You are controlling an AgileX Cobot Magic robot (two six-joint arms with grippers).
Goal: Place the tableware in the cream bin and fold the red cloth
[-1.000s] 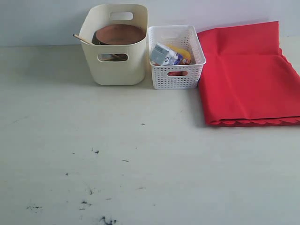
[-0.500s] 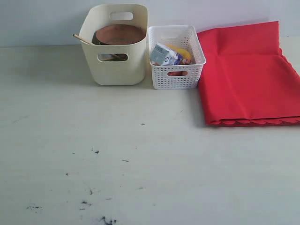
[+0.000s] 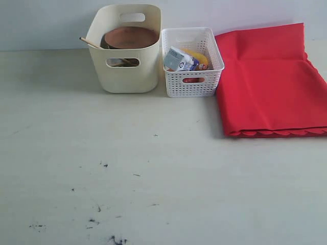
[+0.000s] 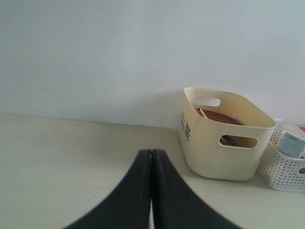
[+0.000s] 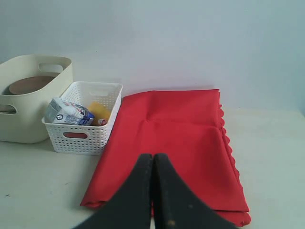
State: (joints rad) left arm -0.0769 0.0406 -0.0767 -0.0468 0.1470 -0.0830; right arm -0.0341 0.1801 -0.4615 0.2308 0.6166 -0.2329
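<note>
Seemingly, with the brown plate (image 3: 130,37) resting inside the cream bin (image 3: 125,74) and the red cloth (image 3: 271,81) lying folded on the bench (image 3: 163,173) just beside the white basket (image 3: 192,86), nothing needs carrying, so the left pincer (image 4: 151,157) and right pincer (image 5: 152,160) are pressed together, empty.

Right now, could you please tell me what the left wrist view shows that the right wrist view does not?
Only the left wrist view: the shut left gripper and dark print on the cream bin. Only the right wrist view: the shut right gripper and the red cloth with its scalloped edge. Both: the cream bin holding the brown plate, the white basket with the milk carton.
</note>
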